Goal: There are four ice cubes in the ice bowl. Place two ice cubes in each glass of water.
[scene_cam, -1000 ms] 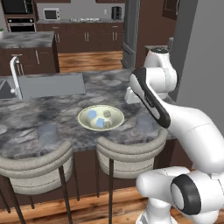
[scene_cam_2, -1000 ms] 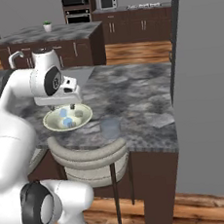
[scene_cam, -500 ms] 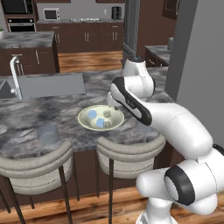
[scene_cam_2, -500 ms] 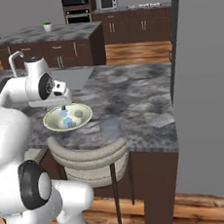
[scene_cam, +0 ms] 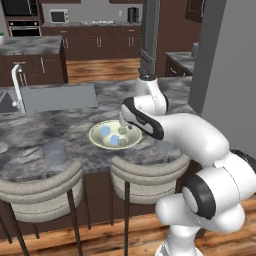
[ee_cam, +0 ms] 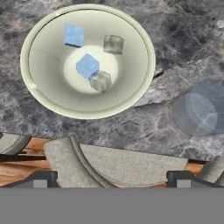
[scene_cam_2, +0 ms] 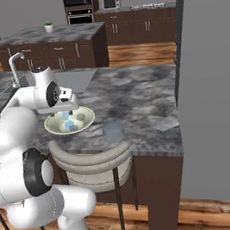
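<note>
Ice bowl: wide, shallow ice bowl (ee_cam: 43, 100), cream-yellow rim w/ greenish-grey inside, sat on the dark marbled surface (ee_cam: 183, 39) near its front edge.
Ice cubes: all four ice cubes (ee_cam: 88, 66) lay inside the bowl; two light blue, two pale grey. One blue and one grey touched at the centre; the other two sat apart, higher up the wall in the hand view.
Glasses: one clear tumbler (ee_cam: 195, 113) stood beside the bowl, apart from its rim, close to the surface's front edge. In the left base view a second tumbler (scene_cam: 54, 152) stood on the bowl's other side, also near the front edge. No cubes visible in either.
Claw: the claw (ee_cam: 112, 177) hung above the bowl, jaws spread wide, holding nothing; its fingertips (ee_cam: 42, 178) framed a stool seat in the hand view.
Edges: bowl rim stopped short of the front edge; two padded stools (scene_cam: 145, 172) tucked under it.
Open room: bare surface lay behind and to the right of the bowl in the right base view; sink (scene_cam: 57, 97) w/ tap set well back on the left.
</note>
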You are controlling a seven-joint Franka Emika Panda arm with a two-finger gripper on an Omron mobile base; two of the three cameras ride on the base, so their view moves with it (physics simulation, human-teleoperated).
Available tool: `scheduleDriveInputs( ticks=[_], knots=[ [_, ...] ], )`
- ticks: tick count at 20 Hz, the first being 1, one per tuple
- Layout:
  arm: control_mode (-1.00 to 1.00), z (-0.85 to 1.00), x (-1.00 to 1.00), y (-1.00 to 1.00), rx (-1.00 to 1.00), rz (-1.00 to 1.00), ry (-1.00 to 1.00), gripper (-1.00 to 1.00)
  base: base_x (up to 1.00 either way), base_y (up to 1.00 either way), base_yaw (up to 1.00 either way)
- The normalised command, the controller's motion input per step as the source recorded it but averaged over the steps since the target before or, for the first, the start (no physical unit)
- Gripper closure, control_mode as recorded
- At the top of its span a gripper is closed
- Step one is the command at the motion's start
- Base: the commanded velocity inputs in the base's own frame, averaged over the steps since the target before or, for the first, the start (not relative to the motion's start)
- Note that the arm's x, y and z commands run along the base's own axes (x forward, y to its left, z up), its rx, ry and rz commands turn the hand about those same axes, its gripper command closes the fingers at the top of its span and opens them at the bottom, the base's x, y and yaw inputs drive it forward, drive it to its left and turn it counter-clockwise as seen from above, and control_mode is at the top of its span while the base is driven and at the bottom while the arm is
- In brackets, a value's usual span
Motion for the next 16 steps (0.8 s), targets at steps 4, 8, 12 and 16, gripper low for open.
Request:
scheduleDriveInputs(
  ticks=[4, 8, 12, 16],
  knots=[
    [-1.0, -0.26, 0.72, 0.05, 0.0, 0.0, 0.0, -1.0, 0.0, 0.0, 0.0],
    [-1.0, -0.43, 0.34, 0.23, 0.0, 0.0, -0.11, -1.0, 0.0, 0.0, 0.0],
    [-1.0, -0.49, 0.11, 0.1, 0.0, 0.0, -0.22, -1.0, 0.0, 0.0, 0.0],
    [-1.0, -0.28, 0.02, 0.0, 0.09, 0.02, 0.01, -1.0, 0.0, 0.0, 0.0]
  ],
)
